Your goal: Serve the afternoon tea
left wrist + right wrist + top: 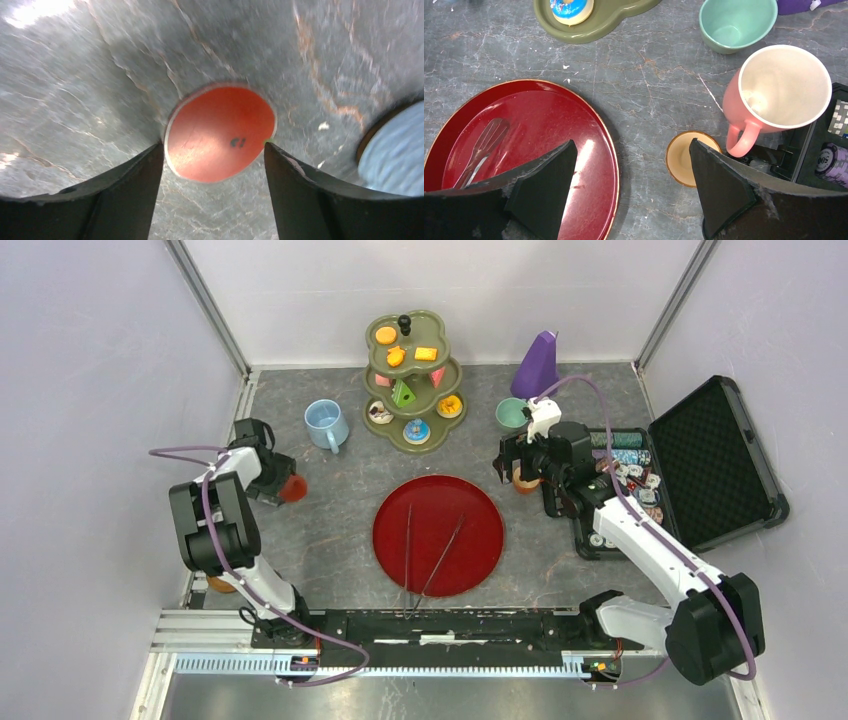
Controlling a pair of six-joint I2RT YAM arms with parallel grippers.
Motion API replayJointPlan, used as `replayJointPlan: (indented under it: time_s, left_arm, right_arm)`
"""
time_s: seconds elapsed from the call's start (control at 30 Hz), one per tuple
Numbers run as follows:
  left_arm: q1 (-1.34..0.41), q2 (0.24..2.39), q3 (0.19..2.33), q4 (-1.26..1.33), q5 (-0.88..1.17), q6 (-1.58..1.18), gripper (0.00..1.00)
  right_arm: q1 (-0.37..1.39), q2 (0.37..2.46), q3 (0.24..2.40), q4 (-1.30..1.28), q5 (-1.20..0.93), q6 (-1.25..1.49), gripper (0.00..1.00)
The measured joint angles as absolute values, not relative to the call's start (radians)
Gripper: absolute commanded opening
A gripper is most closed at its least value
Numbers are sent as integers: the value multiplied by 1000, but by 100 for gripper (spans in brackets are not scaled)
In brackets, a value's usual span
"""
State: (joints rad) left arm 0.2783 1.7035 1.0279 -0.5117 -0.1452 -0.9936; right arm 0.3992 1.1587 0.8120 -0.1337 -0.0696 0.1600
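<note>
Grey marbled table (pixel 330 550), lilac wall close on left. Small orange-red cup (pixel 220 132) at left side, flat round face toward wrist camera. Looks light, hard, slick: pinch across rim. Left gripper (pixel 213 146) straddles it, tips at rim; gripped or not, cannot tell. Blue mug (pixel 325 423) near, farther back; red plate (pixel 480 530) right, open table between. Right gripper (pixel 632 142) open, empty, over tan cup (pixel 684 157) beside pink mug (pixel 781 87).

"500" on purple poker chip (pixel 830 165)
</note>
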Motion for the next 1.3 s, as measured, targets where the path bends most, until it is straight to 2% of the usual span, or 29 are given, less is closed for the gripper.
replayJointPlan:
  time_s: [0.07,0.23,0.47,0.6,0.73,0.87,1.03,1.3]
  left_arm:
    - [255,1703,1016,-499,-126,-994,69]
    - [180,1687,976,-422,-74,-995,64]
    - [86,1652,927,-364,-14,-995,73]
    - [154,1629,921,-396,-28,-994,75]
    - [267,1638,971,-430,-68,-994,69]
    - [329,1744,1111,-437,-95,-982,66]
    - [323,1851,1172,-415,-69,-978,59]
    - [276,1830,1119,-337,-2,-971,55]
  right_arm:
    - [399,1155,807,-128,-70,160,90]
    - [399,1158,801,-122,-76,163,90]
    - [399,1162,801,-121,-79,163,90]
    - [399,1162,801,-121,-79,164,90]
    - [399,1162,801,-121,-80,168,90]
    - [399,1162,801,-121,-80,170,91]
    - [399,1160,801,-121,-79,170,90]
    - [399,1159,801,-120,-80,171,90]
